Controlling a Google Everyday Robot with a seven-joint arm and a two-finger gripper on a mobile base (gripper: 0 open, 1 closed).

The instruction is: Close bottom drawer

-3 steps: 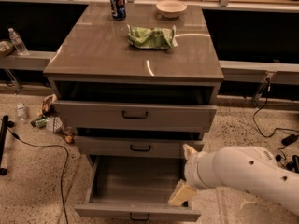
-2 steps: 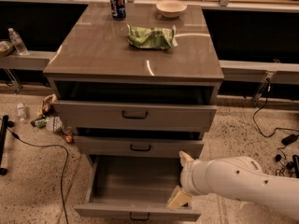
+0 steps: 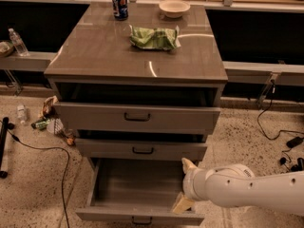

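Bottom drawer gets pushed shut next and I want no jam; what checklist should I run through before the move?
1. Bottom drawer pulled out, with travel left to close: ok.
2. Interior free of objects: ok where visible; the right front corner is hidden by the arm, so cannot tell there.
3. Tool placed in front of the front panel: not ok; it sits at the drawer's right side, behind that panel.
4. Tool fingers open, holding nothing: ok.
5. Floor cable apart from the drawer's left side: ok.
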